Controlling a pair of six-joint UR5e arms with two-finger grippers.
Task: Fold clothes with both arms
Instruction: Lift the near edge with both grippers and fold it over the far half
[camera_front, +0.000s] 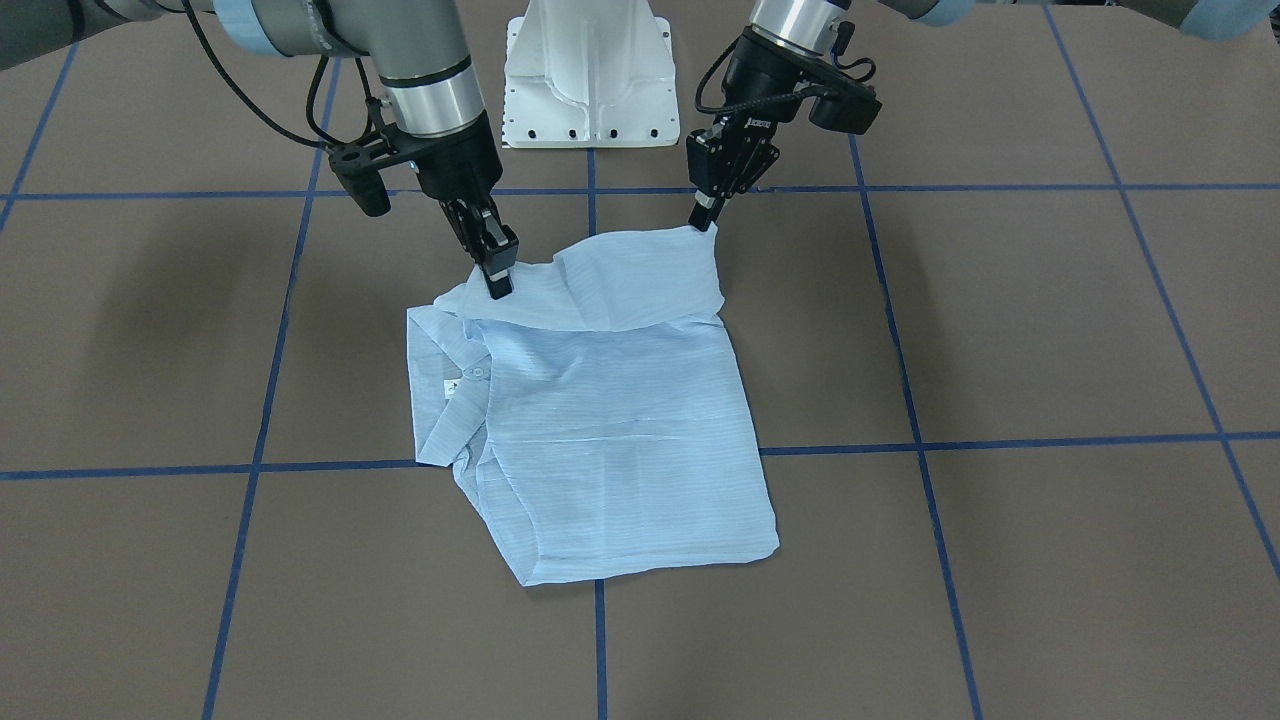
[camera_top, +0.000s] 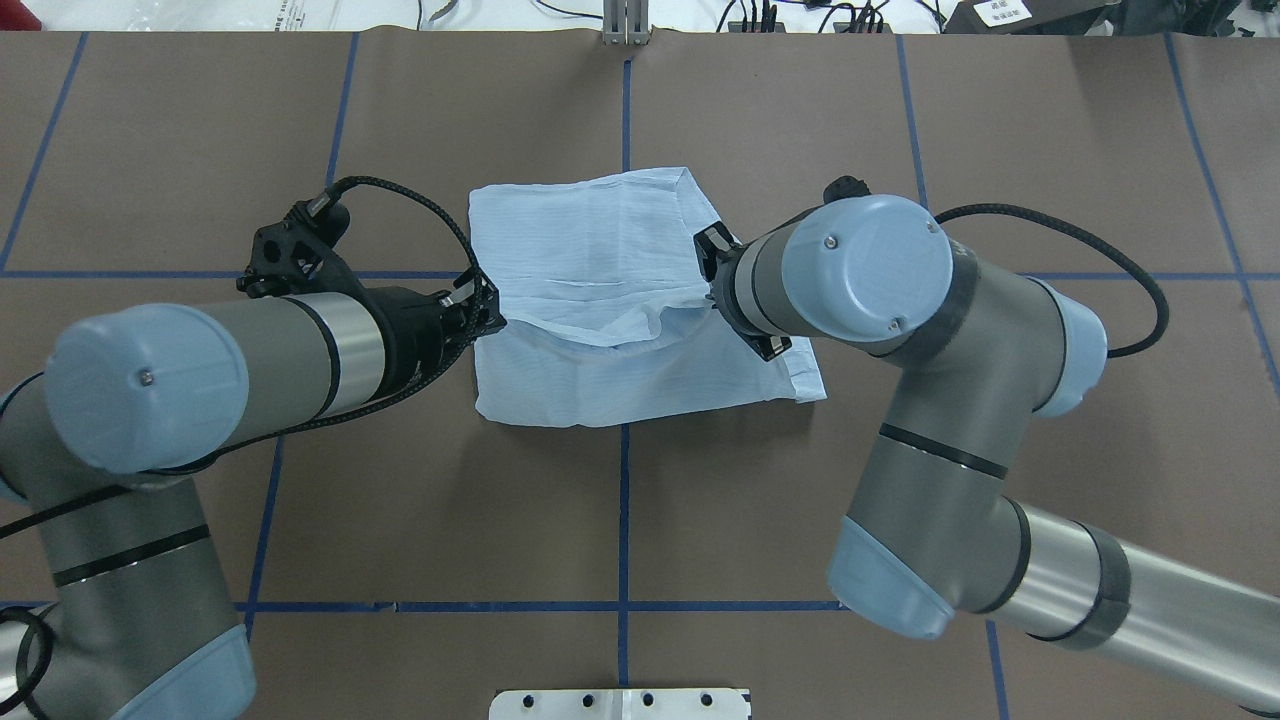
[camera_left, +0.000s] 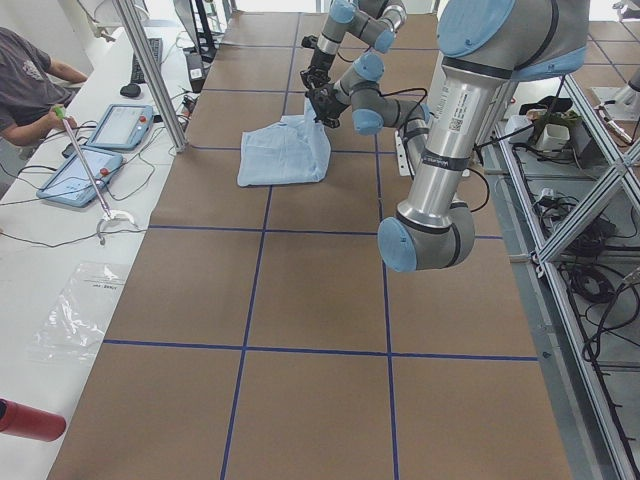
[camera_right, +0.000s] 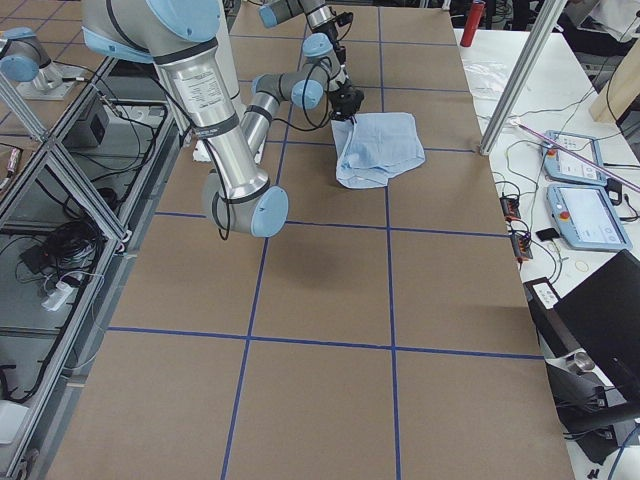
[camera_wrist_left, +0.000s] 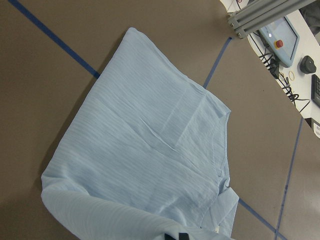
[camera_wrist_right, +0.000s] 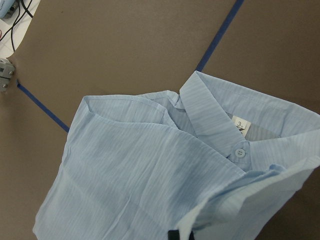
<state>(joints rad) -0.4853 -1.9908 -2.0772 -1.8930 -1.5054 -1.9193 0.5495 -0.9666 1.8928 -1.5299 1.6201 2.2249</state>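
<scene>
The clothes are one pale-blue pinstriped shirt (camera_front: 610, 420) lying folded mid-table, with its collar (camera_front: 445, 420) and neck label (camera_wrist_right: 239, 123) toward my right side. The shirt's edge nearest the robot is lifted and curls over the rest. My left gripper (camera_front: 703, 222) is shut on one corner of that raised edge, also seen in the overhead view (camera_top: 492, 312). My right gripper (camera_front: 498, 283) is shut on the other end, near the collar. In the overhead view the right wrist (camera_top: 860, 270) hides most of its fingers. Each wrist view shows the shirt (camera_wrist_left: 150, 150) spread below black fingertips (camera_wrist_right: 179, 235).
The white pedestal base (camera_front: 590, 80) stands just behind the shirt. Blue tape lines (camera_front: 1000, 442) grid the brown table. Along the far side a bench holds control tablets (camera_left: 85, 170), a person (camera_left: 25, 90) sits there, and a metal post (camera_left: 150, 75) rises at the table's edge.
</scene>
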